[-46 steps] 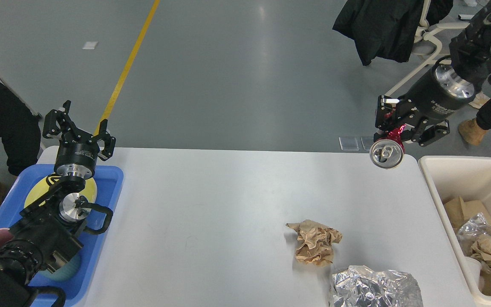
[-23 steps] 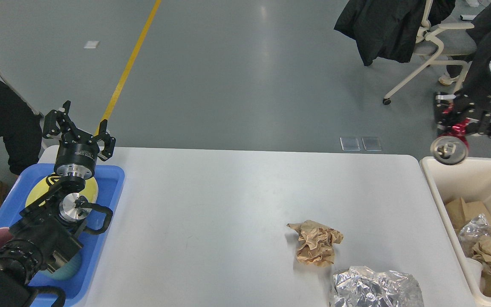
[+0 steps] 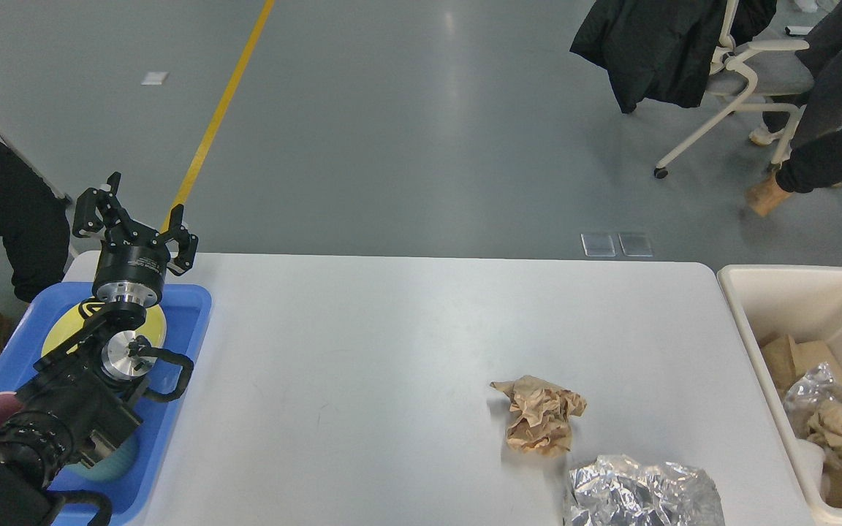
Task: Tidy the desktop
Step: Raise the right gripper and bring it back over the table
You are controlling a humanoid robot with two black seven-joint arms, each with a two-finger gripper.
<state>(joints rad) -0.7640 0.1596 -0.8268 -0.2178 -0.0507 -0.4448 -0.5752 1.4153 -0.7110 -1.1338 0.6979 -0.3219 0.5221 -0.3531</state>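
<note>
Surface [image 3: 392, 343], white with rounded corners, fills the middle of the head view from left to right. Crumpled brown paper [image 3: 540, 424] lies on its near right part, and a crumpled sheet of silver foil [image 3: 640, 493] lies just beside it at the near edge. A blue tray [image 3: 191, 321] sits on the far left end of the surface, holding a yellow plate [image 3: 63, 336]. The left gripper [image 3: 136, 219] hangs above the tray's far edge with its fingers spread wide and nothing between them. The right gripper is out of view. A cream bin [image 3: 757, 321] stands at the right end of the surface, holding brown paper and foil scraps. On the grey floor beyond runs a yellow line [image 3: 224, 109].
</note>
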